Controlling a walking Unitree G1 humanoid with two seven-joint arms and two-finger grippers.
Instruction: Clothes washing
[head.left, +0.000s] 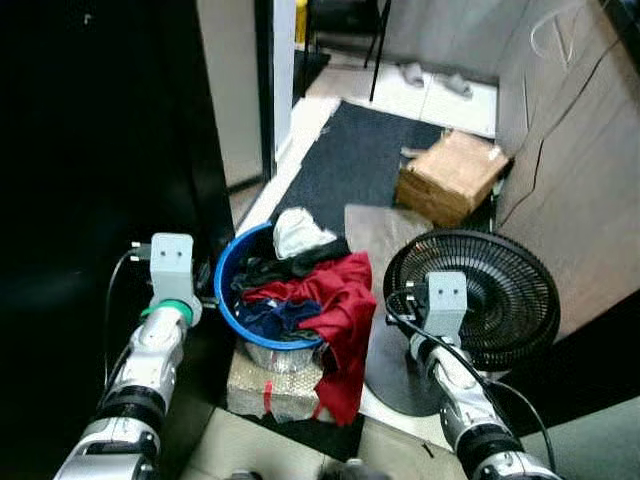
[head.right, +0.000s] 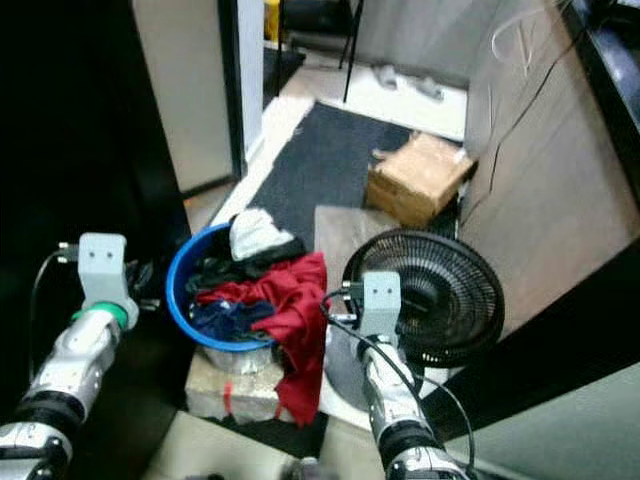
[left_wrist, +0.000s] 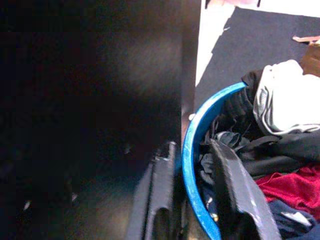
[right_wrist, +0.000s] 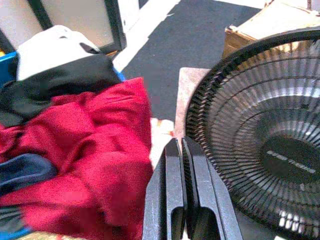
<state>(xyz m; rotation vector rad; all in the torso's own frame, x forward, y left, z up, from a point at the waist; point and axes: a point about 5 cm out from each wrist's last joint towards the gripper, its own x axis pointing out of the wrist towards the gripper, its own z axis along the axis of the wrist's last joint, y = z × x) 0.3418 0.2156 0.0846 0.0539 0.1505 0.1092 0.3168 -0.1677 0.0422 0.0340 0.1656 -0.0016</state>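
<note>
The blue basin, round and hard-rimmed plastic, sits on a low wrapped block on the floor between the two arms, heaped with laundry. Full like this it should be bulky rather than heavy. The rim looks stiff enough to carry by, though smooth and likely slippery, so opposite sides of the rim seem the best hold.

The red garment is the largest piece, soft and limp, spilling over the near right edge down past the block; it would probably drag or slide out if the basin tips. Dark clothes lie tangled beneath a crumpled white piece at the far side.

To the right stands a black floor fan with a wire grille, a cardboard box farther off.

The left pincer is spread, just left of the basin's left rim: both fingers outside. The right pincer is pressed together, between the red garment and the fan.
</note>
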